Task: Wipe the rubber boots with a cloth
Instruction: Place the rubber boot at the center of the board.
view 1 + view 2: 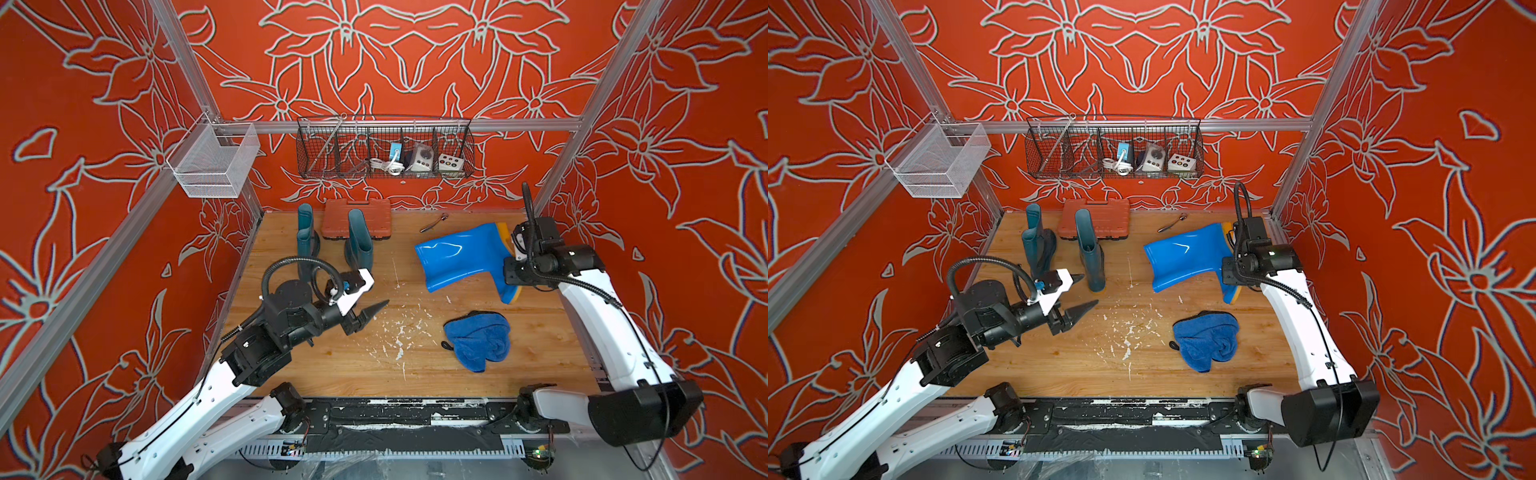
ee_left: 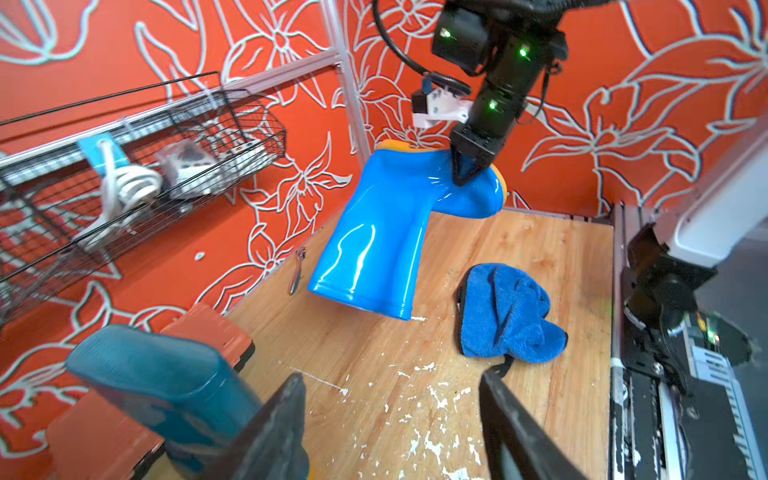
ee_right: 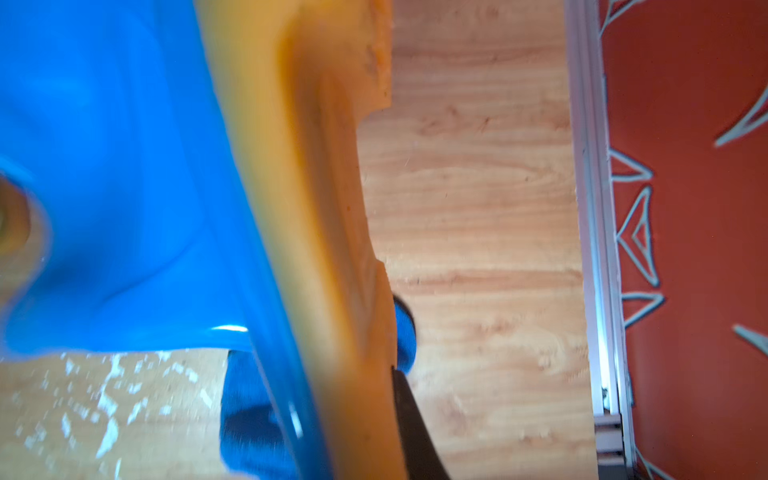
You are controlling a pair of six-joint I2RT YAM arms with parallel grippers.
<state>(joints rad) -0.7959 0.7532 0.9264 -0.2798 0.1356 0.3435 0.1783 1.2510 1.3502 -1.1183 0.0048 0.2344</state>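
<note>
My right gripper (image 2: 466, 171) is shut on the foot of the bright blue rubber boot (image 1: 453, 257) (image 1: 1183, 257) near the back right. It holds the boot tilted, with the shaft opening slanting down toward the table's middle. In the right wrist view the yellow-orange sole (image 3: 316, 208) runs down the middle of the frame beside one dark finger (image 3: 411, 419). Two dark teal boots (image 1: 305, 237) (image 1: 359, 245) stand upright at the back left. The blue fuzzy cloth (image 1: 478, 338) (image 2: 507, 316) lies crumpled on the table in front of the held boot. My left gripper (image 1: 376, 296) (image 2: 390, 378) hovers open and empty left of centre.
An orange ribbed case (image 1: 357, 218) lies behind the teal boots. A small metal tool (image 1: 434, 224) rests at the back. A black wire basket (image 1: 384, 151) and a white mesh basket (image 1: 212, 162) hang on the walls. White flecks mark the wooden table (image 1: 415, 374).
</note>
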